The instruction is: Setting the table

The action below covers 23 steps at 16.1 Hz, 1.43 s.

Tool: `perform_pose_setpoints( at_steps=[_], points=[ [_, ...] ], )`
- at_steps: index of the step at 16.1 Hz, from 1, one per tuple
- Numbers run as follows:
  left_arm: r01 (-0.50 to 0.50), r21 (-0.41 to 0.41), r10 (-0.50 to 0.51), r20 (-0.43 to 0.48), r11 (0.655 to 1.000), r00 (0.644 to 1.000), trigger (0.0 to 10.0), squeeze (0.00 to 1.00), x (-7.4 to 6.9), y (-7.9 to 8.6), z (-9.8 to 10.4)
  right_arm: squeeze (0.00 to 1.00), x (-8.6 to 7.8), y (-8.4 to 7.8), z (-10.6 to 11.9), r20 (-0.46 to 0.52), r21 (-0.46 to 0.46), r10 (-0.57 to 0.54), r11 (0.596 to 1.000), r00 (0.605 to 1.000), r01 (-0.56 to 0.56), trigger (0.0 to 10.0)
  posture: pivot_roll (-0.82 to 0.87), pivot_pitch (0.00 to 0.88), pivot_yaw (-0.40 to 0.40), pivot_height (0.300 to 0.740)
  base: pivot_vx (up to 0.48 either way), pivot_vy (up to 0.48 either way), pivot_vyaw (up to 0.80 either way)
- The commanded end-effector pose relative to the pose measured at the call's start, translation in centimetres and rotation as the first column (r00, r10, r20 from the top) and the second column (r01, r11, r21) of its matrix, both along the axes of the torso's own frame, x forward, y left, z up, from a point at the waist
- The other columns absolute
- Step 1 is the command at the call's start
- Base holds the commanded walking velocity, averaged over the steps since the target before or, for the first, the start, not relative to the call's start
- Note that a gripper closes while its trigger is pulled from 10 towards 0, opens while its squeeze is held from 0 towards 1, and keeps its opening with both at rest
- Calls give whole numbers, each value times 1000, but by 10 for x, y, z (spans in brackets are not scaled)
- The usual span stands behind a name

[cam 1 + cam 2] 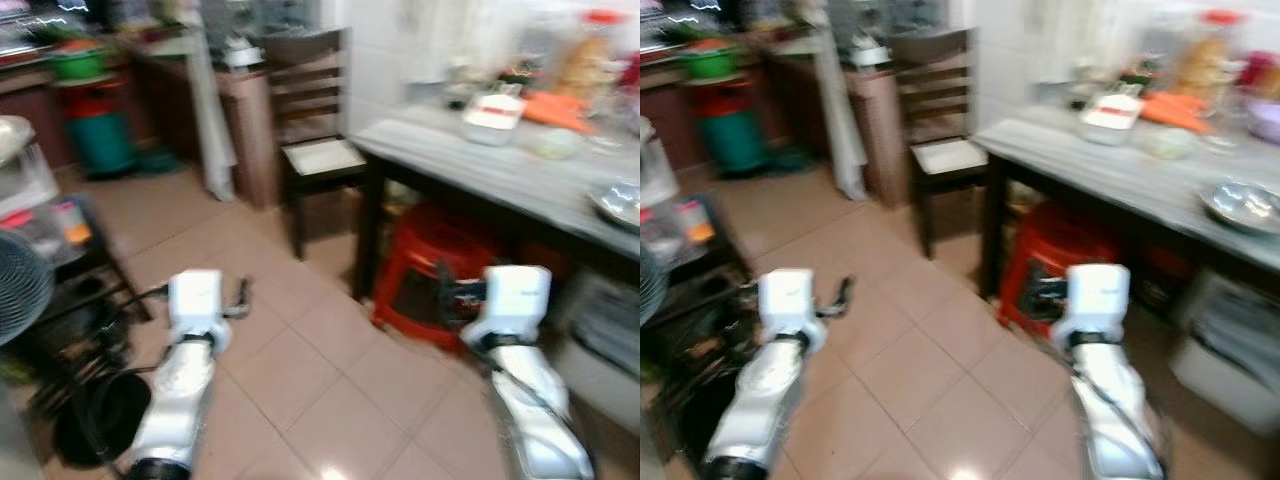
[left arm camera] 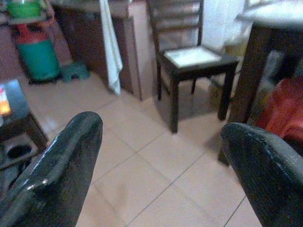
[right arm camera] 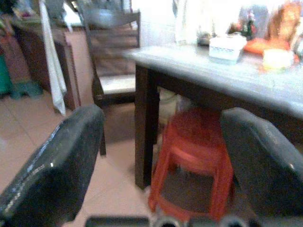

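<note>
Steel bowl near the surface edge looks light, slippery, best pinched at its rim; both jaws spread, empty.

Left claw fingers spread, empty; right claw likewise; arms forward.

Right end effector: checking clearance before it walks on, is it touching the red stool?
Apart. In the right wrist view the right end effector is open, with bare floor between its fingers and the red stool under the table.
</note>
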<state>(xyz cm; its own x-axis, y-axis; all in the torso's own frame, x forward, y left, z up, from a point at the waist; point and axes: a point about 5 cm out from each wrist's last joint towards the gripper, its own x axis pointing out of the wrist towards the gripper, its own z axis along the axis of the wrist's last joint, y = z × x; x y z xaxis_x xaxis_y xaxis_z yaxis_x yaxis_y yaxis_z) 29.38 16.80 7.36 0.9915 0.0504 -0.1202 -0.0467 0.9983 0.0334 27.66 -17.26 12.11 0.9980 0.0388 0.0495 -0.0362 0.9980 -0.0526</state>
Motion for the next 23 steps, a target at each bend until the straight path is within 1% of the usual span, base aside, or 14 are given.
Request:
perform_pose_setpoints(
  at_steps=[1, 6, 8, 9, 10, 11, 12, 19, 23],
  points=[
    [21, -9, -21, 19, 1000, 1000, 10000, 0, 4, -6, 6, 0, 2, -6, 6, 19, -13, -20, 1000, 1000, 21, 10000, -71, 15, 52, 740, 0, 480, -800],
    [31, -3, -31, 19, 1000, 999, 10000, 0, 4, -8, 6, 0, 2, -6, 7, 21, -17, -21, 1000, 1000, 21, 10000, -74, 13, 51, 740, 0, 480, -800],
    [39, 18, -40, 44, 999, 998, 10000, 0, 4, -8, 9, 0, 2, -6, 7, 19, -20, -19, 1000, 1000, 20, 10000, -74, 13, 51, 740, 0, 0, -800],
    [71, -14, -70, 48, 997, 996, 10000, 0, 3, -10, 10, 0, 2, -7, 7, 21, -20, -18, 1000, 1000, 19, 10000, -74, 13, 51, 740, 0, 0, 0],
    [90, -25, -89, 51, 996, 995, 10000, 0, 3, -12, 10, 0, 2, -7, 7, 21, -21, -18, 1000, 1000, 19, 10000, -74, 13, 51, 740, 0, 0, 0],
    [114, -9, -113, 49, 993, 992, 10000, 0, 2, -14, 11, 0, 2, -7, 8, 23, -22, -18, 1000, 1000, 19, 10000, -74, 12, 50, 740, 0, 0, 0],
    [121, -21, -120, 48, 992, 992, 10000, 0, 2, -15, 10, 0, 2, -6, 8, 24, -23, -18, 1000, 1000, 18, 10000, -74, 12, 50, 740, 0, 0, 0],
    [150, -29, -149, 37, 988, 988, 10000, 0, -2, -19, 7, 0, 1, -6, 5, 12, -19, -22, 1000, 1000, 22, 10000, -78, 14, 54, 740, 0, -432, 0],
    [151, -31, -150, 37, 988, 988, 10000, 0, -2, -20, 7, 0, 1, -6, 5, 13, -19, -19, 1000, 1000, 19, 10000, -77, 16, 54, 740, 0, -456, -595]
  ],
)
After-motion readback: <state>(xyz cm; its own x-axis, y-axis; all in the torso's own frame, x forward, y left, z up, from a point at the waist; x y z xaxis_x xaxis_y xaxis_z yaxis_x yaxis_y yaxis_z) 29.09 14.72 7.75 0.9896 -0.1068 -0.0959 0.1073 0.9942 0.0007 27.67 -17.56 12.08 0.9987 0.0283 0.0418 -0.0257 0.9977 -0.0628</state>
